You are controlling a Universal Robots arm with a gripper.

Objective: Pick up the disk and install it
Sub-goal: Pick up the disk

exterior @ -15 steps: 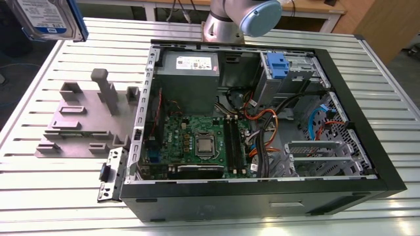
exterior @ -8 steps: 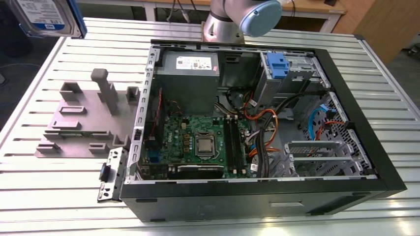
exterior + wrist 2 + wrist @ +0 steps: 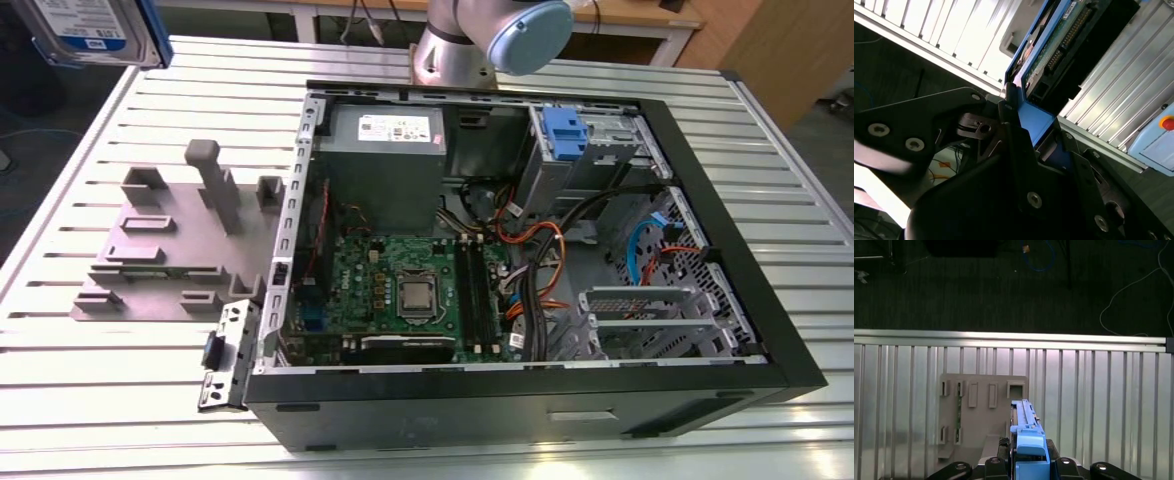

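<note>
The disk [image 3: 88,30], a silver-grey drive with a white-and-blue label in a blue carrier, hangs high over the table's far corner at the exterior view's left. In the second wrist view my gripper [image 3: 1036,127] is shut on the disk [image 3: 1064,40], its black fingers [image 3: 1010,117] clamping the blue carrier's end. In the first wrist view the disk [image 3: 1026,432] stands edge-on in my gripper [image 3: 1028,460], above the grey fixture [image 3: 979,410]. The open computer case [image 3: 694,230] lies on the table, with a blue-latched drive bay [image 3: 567,135] at its far side.
A grey fixture block [image 3: 174,240] with posts and slots sits on the slatted aluminium table [image 3: 107,380] at the exterior view's left of the case. The arm's base [image 3: 461,50] stands behind the case. Cables and a motherboard [image 3: 400,290] lie inside the case. A pale blue box with a red button [image 3: 1160,137] stands beside the table.
</note>
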